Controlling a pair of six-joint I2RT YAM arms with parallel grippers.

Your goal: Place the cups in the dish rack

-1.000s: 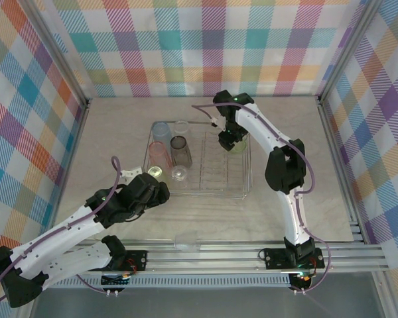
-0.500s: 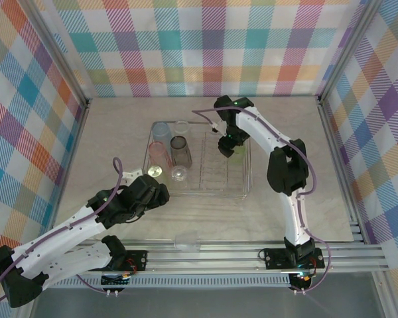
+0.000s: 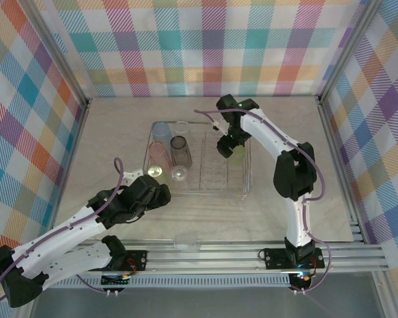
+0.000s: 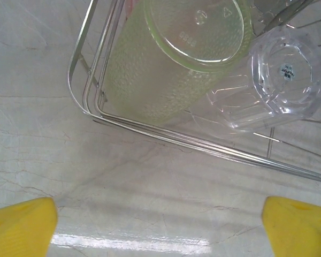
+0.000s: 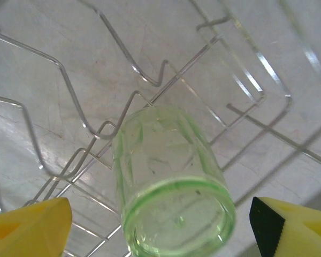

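Note:
The silvery wire dish rack (image 3: 245, 173) sits mid-table and holds several cups: blue (image 3: 160, 130), clear (image 3: 181, 126), smoky grey (image 3: 181, 151), pink (image 3: 158, 154), yellow-green (image 3: 154, 171) and clear (image 3: 180, 173). A green cup (image 5: 171, 182) stands among the rack's wire dividers (image 5: 104, 131). My right gripper (image 5: 160, 230) hangs open over it, both yellow fingertips (image 5: 29, 225) well clear of its sides. My left gripper (image 4: 160, 225) is open over bare table just outside the rack's near-left corner (image 4: 91, 110). The yellow-green cup (image 4: 171, 69) and a clear cup (image 4: 281, 80) lie beyond it.
One more clear cup (image 3: 187, 242) lies by the aluminium rail at the table's near edge. Checked walls enclose the table on three sides. Bare marble-look tabletop (image 3: 119, 132) surrounds the rack.
The right gripper's jaws have spread wide, letting go of the green cup in the rack. The left gripper has opened a little wider and hardly moved.

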